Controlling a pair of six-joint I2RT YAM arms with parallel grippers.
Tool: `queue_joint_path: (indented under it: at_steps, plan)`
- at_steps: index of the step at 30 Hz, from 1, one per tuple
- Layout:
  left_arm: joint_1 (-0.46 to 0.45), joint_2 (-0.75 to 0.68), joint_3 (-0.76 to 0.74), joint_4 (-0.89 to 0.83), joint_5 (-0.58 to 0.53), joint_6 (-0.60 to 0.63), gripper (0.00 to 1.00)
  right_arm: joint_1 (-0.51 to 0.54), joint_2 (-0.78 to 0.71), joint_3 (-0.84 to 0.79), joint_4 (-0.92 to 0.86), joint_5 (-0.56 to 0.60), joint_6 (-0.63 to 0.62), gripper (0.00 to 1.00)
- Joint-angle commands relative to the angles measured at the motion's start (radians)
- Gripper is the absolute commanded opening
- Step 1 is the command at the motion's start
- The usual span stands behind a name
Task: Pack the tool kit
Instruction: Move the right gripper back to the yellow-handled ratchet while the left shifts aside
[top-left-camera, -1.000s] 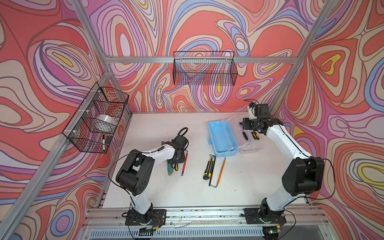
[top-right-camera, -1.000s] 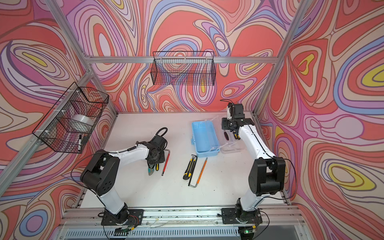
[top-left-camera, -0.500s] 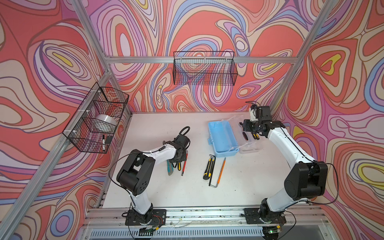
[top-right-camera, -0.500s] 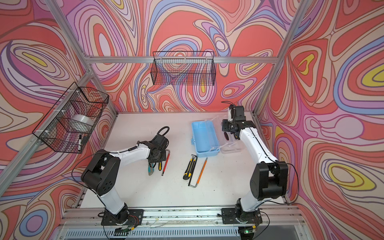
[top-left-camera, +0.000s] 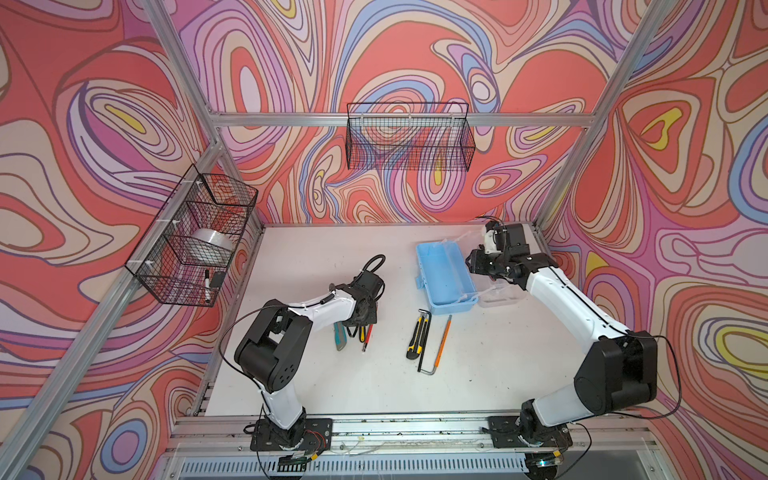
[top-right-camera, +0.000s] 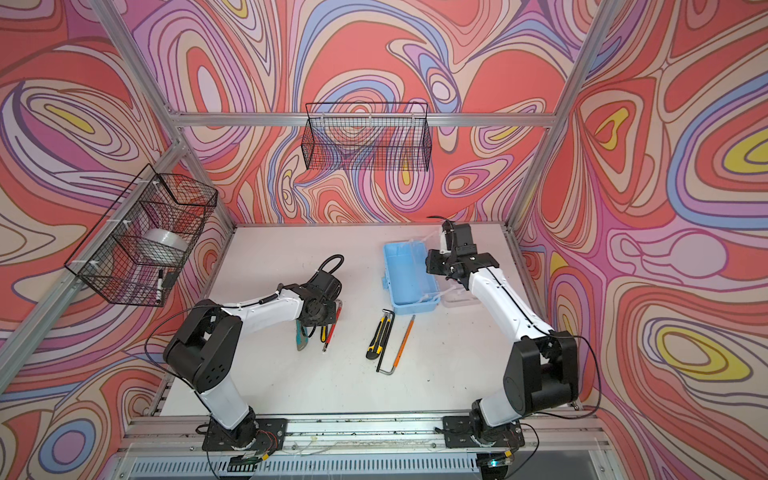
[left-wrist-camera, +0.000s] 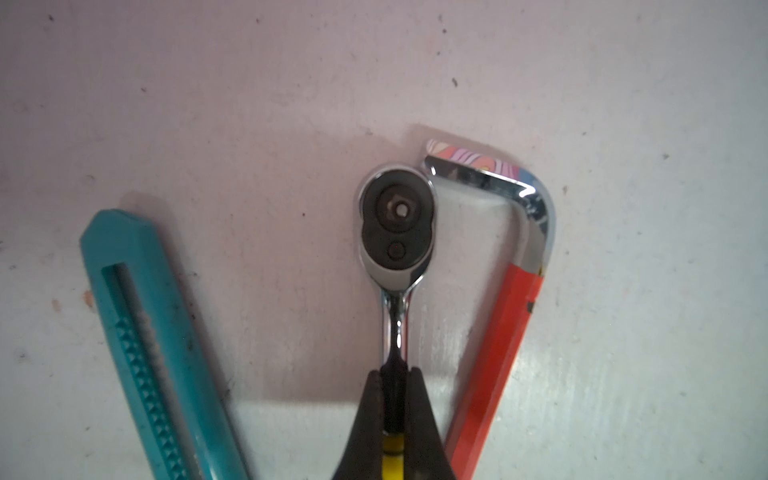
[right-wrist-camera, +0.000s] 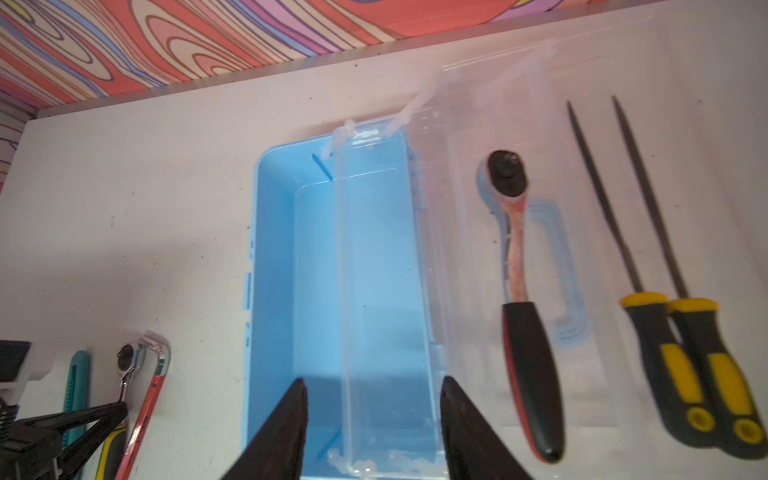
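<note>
We work on a white tabletop (top-left-camera: 498, 374) inside swirled red-and-purple walls (top-left-camera: 415, 50). The open light-blue case (top-left-camera: 442, 278) lies right of centre, toward the far side, long axis running near to far. Our left gripper (left-wrist-camera: 395, 374) pinches a small ratchet (left-wrist-camera: 397, 224) by its shank; our right gripper (right-wrist-camera: 374, 382) hangs spread above the case.

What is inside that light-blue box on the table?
No tools show inside the light-blue case: only its bare blue floor and a clear plastic piece along one side. In the right wrist view the right gripper hides part of one end.
</note>
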Motion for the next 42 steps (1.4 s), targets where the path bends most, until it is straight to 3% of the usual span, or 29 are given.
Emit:
queue_joint_path:
  at_steps: [1,4,11,17,24,42]
  plan:
    - [-0.014,-0.012,-0.057,-0.028,0.021,0.001,0.00,0.079,0.007,-0.008,0.037,0.009,0.074,0.52]
    - [-0.015,-0.044,-0.086,-0.013,0.025,-0.001,0.00,0.155,0.049,0.003,0.046,0.014,0.154,0.52]
    - [-0.014,-0.107,-0.120,0.072,0.117,-0.009,0.12,0.315,0.162,0.023,0.081,0.059,0.317,0.51]
    - [-0.014,-0.186,-0.144,0.076,0.130,-0.015,0.39,0.421,0.241,0.030,0.159,0.058,0.404,0.51]
    - [-0.002,-0.303,-0.188,0.036,0.072,-0.052,0.55,0.519,0.365,0.104,0.175,0.058,0.450,0.51]
    - [0.125,-0.552,-0.394,-0.033,0.026,-0.119,0.38,0.690,0.614,0.322,0.090,0.088,0.495,0.43]
